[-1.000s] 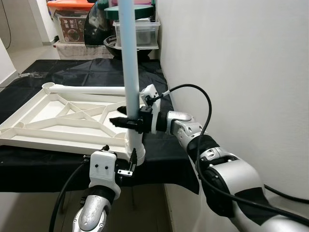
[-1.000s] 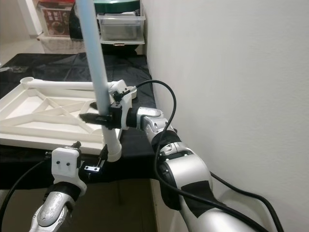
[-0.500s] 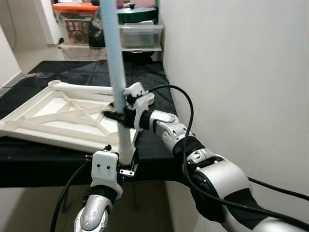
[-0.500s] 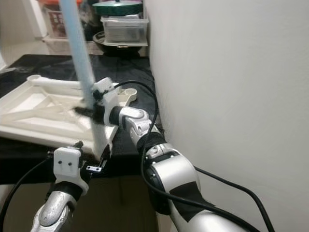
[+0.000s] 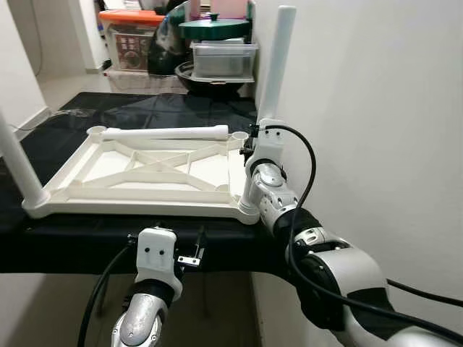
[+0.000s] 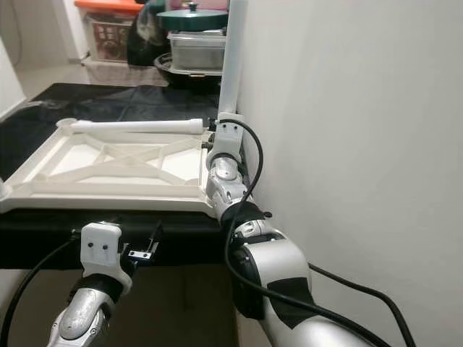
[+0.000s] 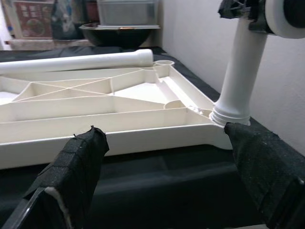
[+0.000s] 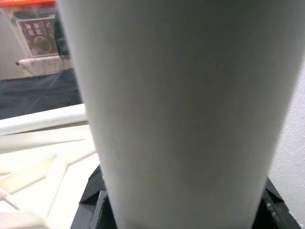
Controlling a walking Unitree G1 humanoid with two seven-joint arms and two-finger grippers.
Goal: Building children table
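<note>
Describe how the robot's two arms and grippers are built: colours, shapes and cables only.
The right arm has rounded silver shells with black joints and a black cable looping along it. The left arm is silver, topped by a boxy white wrist block with two small holes and a black cable. The left gripper has black, cloth-textured fingers.

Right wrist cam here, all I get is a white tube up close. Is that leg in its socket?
Observer: Yes. The upright leg stands in the near right corner socket of the tabletop frame, with the right tool clamped around it.
Operator: Other legs?
Observer: One, the left leg, stands at the near left corner.
Operator: Any not fitted?
Observer: A loose leg lies across the frame's far side.
</note>
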